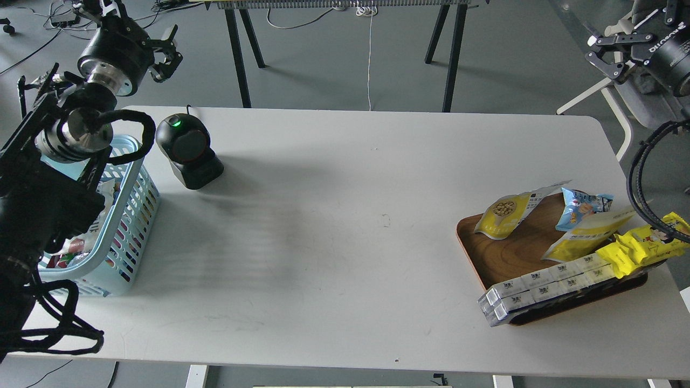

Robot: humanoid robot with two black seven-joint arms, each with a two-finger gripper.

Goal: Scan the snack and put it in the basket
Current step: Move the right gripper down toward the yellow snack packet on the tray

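Head view gives you the whole white worktop (345, 226) from above. Your left gripper (168, 51) is raised past the worktop's far left corner, over the floor; its two dark fingers stand apart and nothing is between them. Your right gripper (612, 54) is up beyond the far right corner, also off the worktop; its fingers are spread and empty.

The snack (506, 213) lies tilted on the far left part of the tray (504, 256), its nut picture facing up and its white top pointing toward the worktop's right edge. The tray sits near the right edge, closer to the near side than the far one. Just beside the snack, toward the right edge, you see a blue pouch (582, 207), and under that a pale pouch (590, 234) lying flat. A bright yellow wrapper (644, 245) hangs over the tray's right end. A row of white boxes (544, 291) runs along the tray's near rim, its left end poking out past the rim over the worktop.

The basket (132, 215) stands at the left edge, partly hidden behind your left arm; some packets show inside it, too covered to name. Just to the right of the basket, near the far left corner, stands the black scanner (188, 151) with a green light on its top. The snack and the basket are well apart, at opposite ends of the worktop.
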